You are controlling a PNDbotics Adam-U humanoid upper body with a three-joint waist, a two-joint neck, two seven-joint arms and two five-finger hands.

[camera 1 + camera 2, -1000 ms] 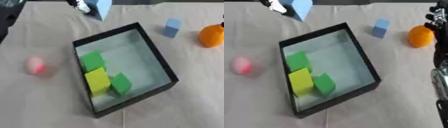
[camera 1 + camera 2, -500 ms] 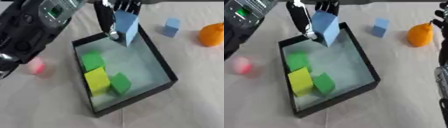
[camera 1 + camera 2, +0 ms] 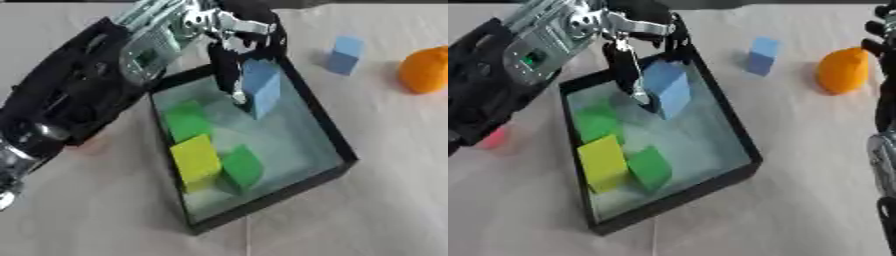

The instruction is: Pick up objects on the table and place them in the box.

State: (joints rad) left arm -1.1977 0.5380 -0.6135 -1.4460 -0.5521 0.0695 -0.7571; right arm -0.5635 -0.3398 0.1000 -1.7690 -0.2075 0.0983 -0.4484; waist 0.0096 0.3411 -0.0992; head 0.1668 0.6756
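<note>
Over the far half of the black box [image 3: 325, 134], well inside its rim: the left hand [image 3: 236, 42], fingers and thumb curled round a pale blue block [image 3: 261, 89], block tilted, low above the glassy floor, touching or not impossible to say. Best lowered a little more before opening, then released onto the bare floor beside the far wall, clear of the blocks already in. Inside the box, nearer the camera: a green block [image 3: 186, 119], a yellow block [image 3: 195, 157] just beside it, a second, darker green block [image 3: 241, 166] touching the yellow one. Worth lifting straight up afterwards, so no finger catches the rim. Outside the box, on the tablecloth [image 3: 376, 210]: an orange object [image 3: 841, 70] at far right, a smaller blue block [image 3: 759, 55] between it and the box, a pink thing [image 3: 496, 138] half hidden behind the left forearm. At the right edge of the right eye view, the right hand [image 3: 880, 35], fingers not readable, holding nothing visible.
</note>
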